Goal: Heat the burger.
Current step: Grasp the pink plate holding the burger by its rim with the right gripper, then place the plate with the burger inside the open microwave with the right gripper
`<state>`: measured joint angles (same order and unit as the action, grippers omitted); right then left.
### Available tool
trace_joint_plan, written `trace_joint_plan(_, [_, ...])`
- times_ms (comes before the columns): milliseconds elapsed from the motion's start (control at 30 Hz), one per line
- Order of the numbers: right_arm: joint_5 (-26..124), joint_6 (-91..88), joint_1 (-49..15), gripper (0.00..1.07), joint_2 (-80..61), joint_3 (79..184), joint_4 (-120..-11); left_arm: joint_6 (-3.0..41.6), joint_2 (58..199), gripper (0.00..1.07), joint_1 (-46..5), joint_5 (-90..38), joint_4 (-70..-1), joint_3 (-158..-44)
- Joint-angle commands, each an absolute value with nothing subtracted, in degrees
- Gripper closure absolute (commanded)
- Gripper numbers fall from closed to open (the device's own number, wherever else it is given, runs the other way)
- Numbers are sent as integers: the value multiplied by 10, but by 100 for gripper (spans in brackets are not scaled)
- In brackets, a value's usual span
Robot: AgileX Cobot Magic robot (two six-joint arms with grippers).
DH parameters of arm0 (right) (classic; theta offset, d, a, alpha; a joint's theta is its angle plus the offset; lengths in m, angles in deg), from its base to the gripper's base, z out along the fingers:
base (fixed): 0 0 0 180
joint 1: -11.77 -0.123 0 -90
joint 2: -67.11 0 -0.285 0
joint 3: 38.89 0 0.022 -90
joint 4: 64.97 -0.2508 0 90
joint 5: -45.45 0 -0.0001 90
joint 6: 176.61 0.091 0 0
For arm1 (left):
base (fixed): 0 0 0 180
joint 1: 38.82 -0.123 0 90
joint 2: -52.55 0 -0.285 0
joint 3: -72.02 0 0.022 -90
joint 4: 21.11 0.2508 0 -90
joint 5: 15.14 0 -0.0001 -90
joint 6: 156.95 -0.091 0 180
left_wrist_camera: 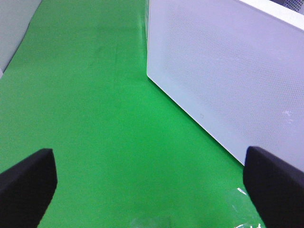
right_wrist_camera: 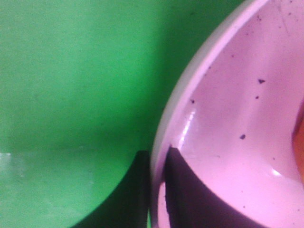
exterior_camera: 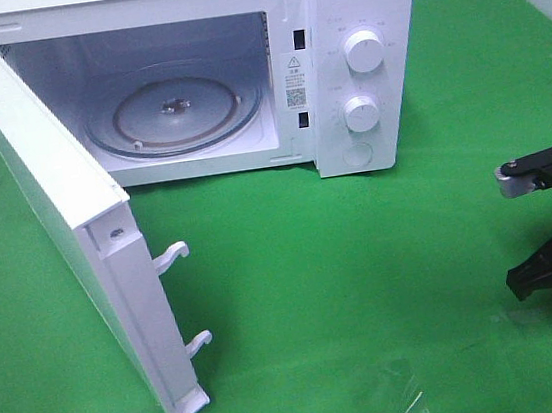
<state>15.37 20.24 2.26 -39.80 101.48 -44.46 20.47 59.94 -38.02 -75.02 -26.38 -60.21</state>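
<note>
**Q:** How are the black right fingers set?

**A:** They are pressed together on the rim of a round, glossy pink plate, one finger inside the rim and one outside. Whether the plate has left the green cloth-covered surface cannot be told.

**Q:** Where is the burger?

**A:** The burger shows only as an orange-brown sliver on the plate, at the margin of the right wrist view. It sits at the right border of the surface, well apart from the oven.

**Q:** And the black left fingers?

**A:** They are spread wide and empty, near the white dotted door panel.

**Q:** How far along is the task?

**A:** The boxy white microwave oven stands with its door swung wide and its clear glass turntable bare. Opening appears complete, and the plate is gripped. What remains is to carry the burger in, shut the door and turn the round white dials.
</note>
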Motion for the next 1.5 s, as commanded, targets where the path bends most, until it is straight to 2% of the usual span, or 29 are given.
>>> trace_joint_plan(33, [130, 234, 24, 107, -401, 1014, -422, 208, 590, 4, -381, -744, -263, -600])
trace_joint_plan(200, [109, 271, 5, 107, -401, 1014, -392, 208, 590, 4, -381, -744, -263, -600])
trace_joint_plan(467, [50, 364, -61, 107, -401, 1014, -313, 208, 590, 4, -381, -744, -263, -600])
trace_joint_plan(867, [-18, 413, -126, 107, -384, 1014, -253, 208, 590, 4, -381, -744, -263, -600])
trace_joint_plan(1500, [-87, 406, -142, 107, -279, 996, -248, 208, 590, 4, -381, -744, -263, -600])
